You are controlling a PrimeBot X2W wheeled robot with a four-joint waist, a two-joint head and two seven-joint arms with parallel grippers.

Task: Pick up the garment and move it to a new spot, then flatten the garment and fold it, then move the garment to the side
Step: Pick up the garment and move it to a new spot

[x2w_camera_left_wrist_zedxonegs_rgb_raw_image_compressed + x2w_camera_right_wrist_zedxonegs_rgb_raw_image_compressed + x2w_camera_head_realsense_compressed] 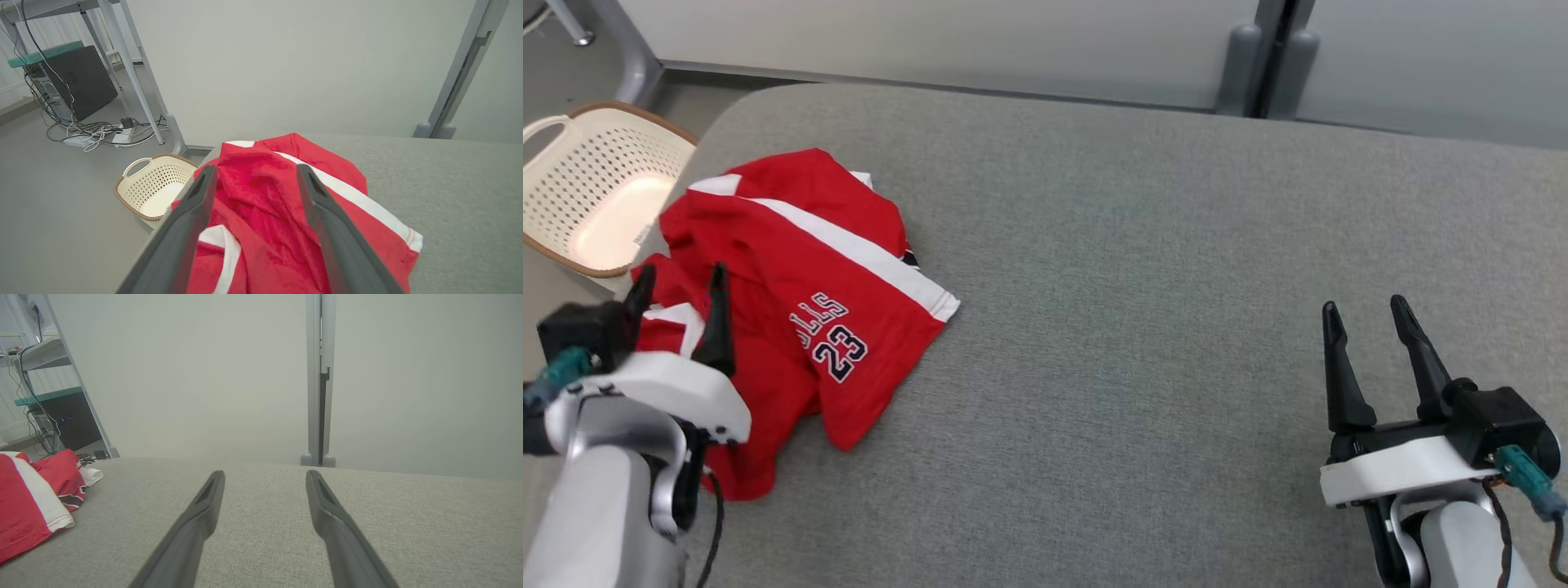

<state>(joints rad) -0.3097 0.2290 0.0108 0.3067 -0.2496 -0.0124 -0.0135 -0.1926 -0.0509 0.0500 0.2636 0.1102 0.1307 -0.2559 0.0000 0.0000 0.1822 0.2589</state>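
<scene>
**One crumpled garment (768, 269), both tools spread**

Red-and-white, it lies at the left edge of the grey cushion (1135, 327), toward the far corner. Left gripper (681, 273) hangs over its near part, fingers apart, gripping nothing. Right gripper (1365, 306), fingers likewise apart, is over bare cushion near the right edge.

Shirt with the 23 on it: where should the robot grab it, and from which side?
Probably the bunched-up fold beside the white trim, coming straight down with the left gripper, which is already open above it. The shirt lies crumpled, so that ridge stands up for the fingers to pinch; the flat parts offer no edge.
</scene>
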